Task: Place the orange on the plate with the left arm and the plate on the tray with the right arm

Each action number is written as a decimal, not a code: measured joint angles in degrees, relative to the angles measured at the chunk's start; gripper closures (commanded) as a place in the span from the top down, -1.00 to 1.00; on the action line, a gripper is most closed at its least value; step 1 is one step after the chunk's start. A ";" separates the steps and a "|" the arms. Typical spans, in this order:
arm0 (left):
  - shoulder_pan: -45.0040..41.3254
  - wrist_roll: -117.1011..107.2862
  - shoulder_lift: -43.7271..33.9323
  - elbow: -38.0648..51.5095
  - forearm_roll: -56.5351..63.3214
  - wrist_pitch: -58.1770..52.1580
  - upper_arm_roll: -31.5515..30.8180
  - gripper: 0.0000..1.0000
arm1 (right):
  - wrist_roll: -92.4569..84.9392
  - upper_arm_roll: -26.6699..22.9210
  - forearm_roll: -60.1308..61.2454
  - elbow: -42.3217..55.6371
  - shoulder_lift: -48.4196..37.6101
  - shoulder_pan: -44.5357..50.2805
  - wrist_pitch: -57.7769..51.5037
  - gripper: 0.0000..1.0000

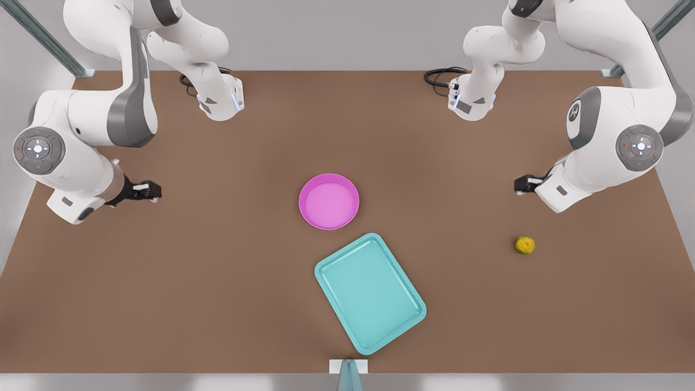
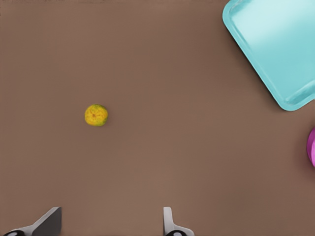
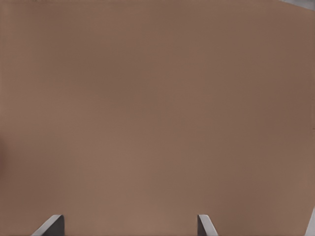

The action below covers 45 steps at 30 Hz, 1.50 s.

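The small round yellow-orange fruit with greenish mottling, the orange [image 1: 524, 245], is lying on the brown bench [image 1: 217, 282] toward the edge at the front view's right, well apart from everything else. The round, shallow magenta-pink plate [image 1: 328, 201] is sitting near the middle of the bench, holding nothing. Just beside it, toward the bench's near edge in the front view, the rectangular teal tray [image 1: 370, 293] with rounded corners and a low rim is lying at a slant — one corner is close to the plate's rim, but the two are not touching.

The left tool [image 1: 522, 184] is hanging above the bench near the edge at the front view's right, just beyond the orange on the far side; in the left wrist view its fingers [image 2: 49, 222] are standing wide apart with nothing between them, and the orange [image 2: 96, 115], a corner of the tray [image 2: 275, 54] and a sliver of the plate [image 2: 311, 147] are showing ahead of it.

The right tool [image 1: 149, 191] is hanging near the opposite edge, at the front view's left, well apart from the plate — in the right wrist view its fingers [image 3: 51, 225] are likewise spread apart over bare bench [image 3: 157, 108], gripping nothing.
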 measured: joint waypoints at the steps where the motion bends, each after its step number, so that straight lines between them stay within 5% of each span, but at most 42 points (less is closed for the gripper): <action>1: -0.01 -0.02 0.10 -0.02 0.01 0.31 0.00 1.00 | -0.13 0.00 -0.01 0.01 0.02 0.00 0.37 1.00; 5: 1.35 -0.24 6.75 -5.01 0.07 4.02 0.58 1.00 | -0.59 0.00 -0.03 0.05 0.07 0.00 1.35 1.00; 10: 7.83 2.30 17.08 -17.03 0.04 21.98 5.03 1.00 | -1.04 -0.02 0.01 0.24 0.92 0.00 1.82 1.00; 18: 9.35 7.39 21.22 -22.19 -0.36 39.61 6.32 1.00 | -1.51 -0.09 0.13 0.26 1.42 0.09 1.92 1.00; 36: 9.37 13.01 26.96 -22.40 -0.91 48.78 6.06 1.00 | -2.05 -0.53 0.62 0.26 2.48 0.09 1.65 1.00; 37: 9.37 13.15 27.00 -22.40 -0.87 48.83 6.06 0.63 | -2.07 -0.53 0.63 0.26 2.49 0.09 1.64 1.00; 38: 9.37 13.22 26.94 -22.40 -0.76 48.84 6.06 0.51 | -2.08 -0.53 0.63 0.26 2.49 0.09 1.64 1.00; 42: 9.37 13.41 26.77 -22.40 -0.47 48.78 6.08 0.20 | -2.14 -0.59 0.64 0.26 2.84 0.09 1.62 1.00; 45: 9.35 13.27 26.54 -22.40 -0.26 48.71 6.08 0.16 | -2.17 -0.61 0.66 0.26 2.92 0.09 1.61 1.00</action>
